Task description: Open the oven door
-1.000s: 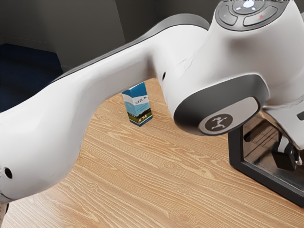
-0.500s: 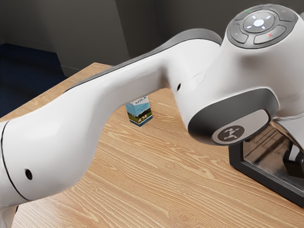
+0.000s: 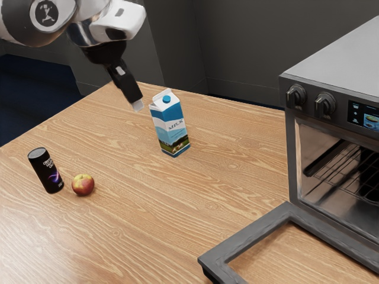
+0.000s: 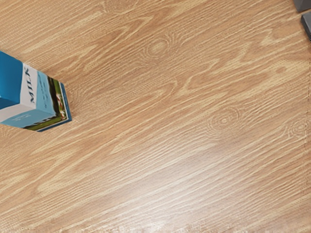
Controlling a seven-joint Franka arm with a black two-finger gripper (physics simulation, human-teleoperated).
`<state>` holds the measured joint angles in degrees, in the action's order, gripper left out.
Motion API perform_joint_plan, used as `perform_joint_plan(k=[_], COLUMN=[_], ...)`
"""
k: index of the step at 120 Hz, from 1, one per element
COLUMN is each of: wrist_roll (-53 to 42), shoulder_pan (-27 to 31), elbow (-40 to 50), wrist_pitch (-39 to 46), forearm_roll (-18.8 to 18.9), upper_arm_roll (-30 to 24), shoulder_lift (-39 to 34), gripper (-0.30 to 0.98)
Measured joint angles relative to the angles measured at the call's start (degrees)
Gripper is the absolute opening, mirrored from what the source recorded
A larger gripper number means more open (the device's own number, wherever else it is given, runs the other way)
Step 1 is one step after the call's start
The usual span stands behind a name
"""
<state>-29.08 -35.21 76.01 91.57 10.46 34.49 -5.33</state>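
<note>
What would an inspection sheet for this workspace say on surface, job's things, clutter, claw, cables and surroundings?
Surface: wood-grain table, no spill seen.
Job's things: oven with its door lowered open, wire rack inside.
Clutter: milk carton, upright; black can, upright beside an apple.
Claw: raised near the carton, apart from it and away from the oven door; nothing seen held.
Cables: nothing seen.
Surroundings: dark grey walls beyond the table.
</note>
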Motion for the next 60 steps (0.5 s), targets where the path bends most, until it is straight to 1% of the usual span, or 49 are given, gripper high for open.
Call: perform_joint_plan(k=[4, 10, 23, 44, 60], wrist_roll=[1.32, 3.15, 6.65, 11.2, 13.88], shoulder_pan=[-0.03, -0.01, 0.06, 4.5, 4.69], elbow=[0.36, 1.12, 1.55, 1.49, 1.44], wrist_pitch=[-1.05, -2.27, -4.06, -5.54, -6.07], forearm_roll=[-1.92, -4.77, -8.36, -10.52, -11.0], upper_arm_roll=[1.27, 2.21, 2.72, 2.86, 2.87], shoulder_lift=[3.33, 6.36, 8.53, 9.02, 9.03], gripper=[0.68, 0.68, 0.68, 0.69, 0.69])
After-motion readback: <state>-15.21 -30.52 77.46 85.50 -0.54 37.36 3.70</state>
